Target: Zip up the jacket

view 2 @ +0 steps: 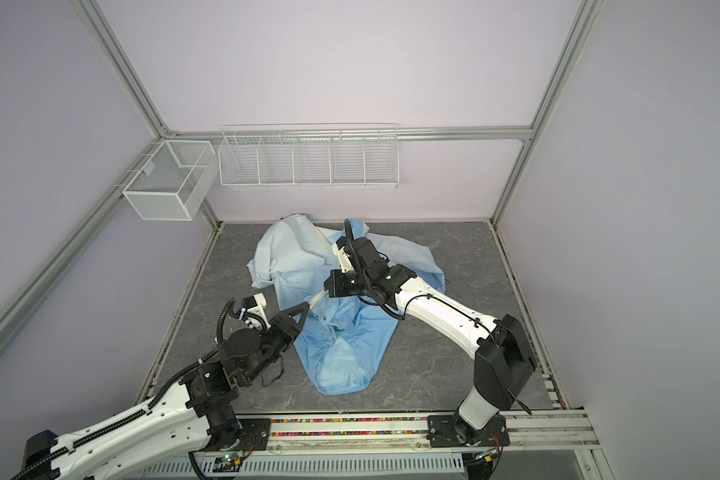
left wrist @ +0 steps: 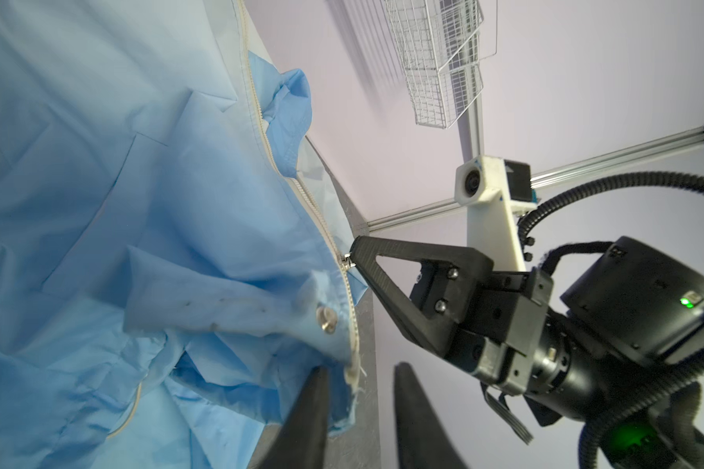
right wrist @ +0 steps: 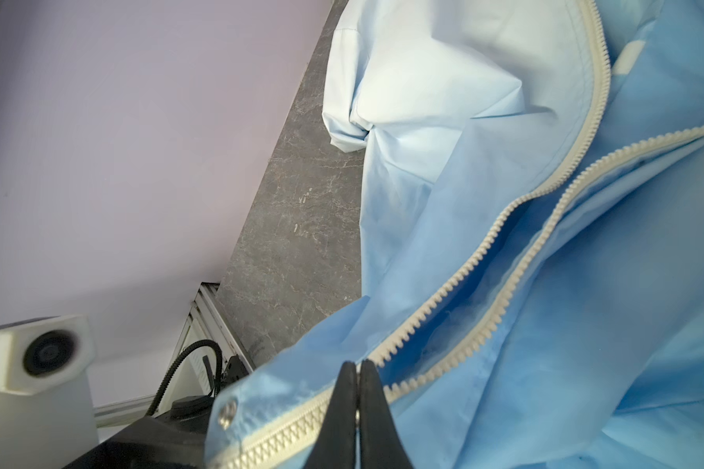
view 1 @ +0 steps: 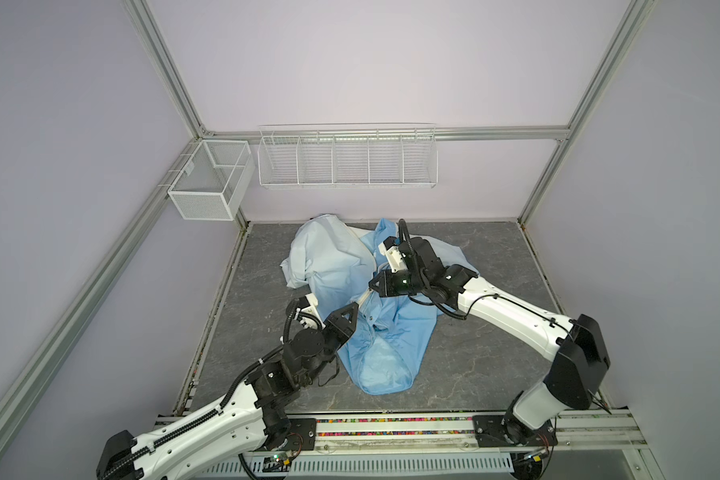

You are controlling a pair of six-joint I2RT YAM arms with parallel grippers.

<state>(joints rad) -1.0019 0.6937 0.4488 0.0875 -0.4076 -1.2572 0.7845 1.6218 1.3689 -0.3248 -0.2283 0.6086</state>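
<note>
The jacket [view 1: 341, 266] lies crumpled mid-table. We pinch our right gripper [right wrist: 357, 365] tight on the zipper slider [left wrist: 347, 260] to draw it up. Our left gripper [left wrist: 362, 367], slightly open and holding nothing, straddles the near hem [left wrist: 344, 414], likely to anchor it.

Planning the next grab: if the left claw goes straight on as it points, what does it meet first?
Probably the jacket hem at the zipper's bottom end, just ahead of the open left claw; the right claw lies farther on. Depth is unclear.
</note>
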